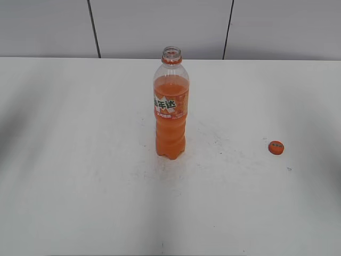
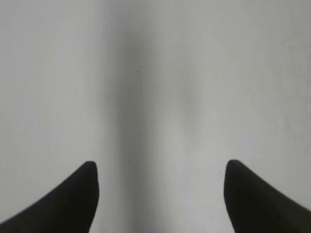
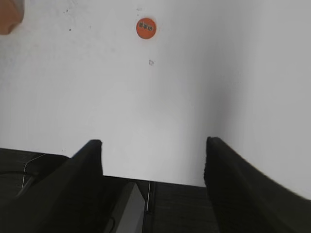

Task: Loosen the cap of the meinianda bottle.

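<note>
Standing upright mid-table [image 1: 64,176], the meinianda bottle [image 1: 171,114] has a bare, open neck; well to its right the cap [image 1: 276,148] lies flat on the surface. The left gripper [image 2: 160,187] and right gripper [image 3: 154,160] are both spread wide, grasping nothing.

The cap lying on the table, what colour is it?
Orange, with a small green-white mark on top. The cap shows best in the right wrist view.
</note>
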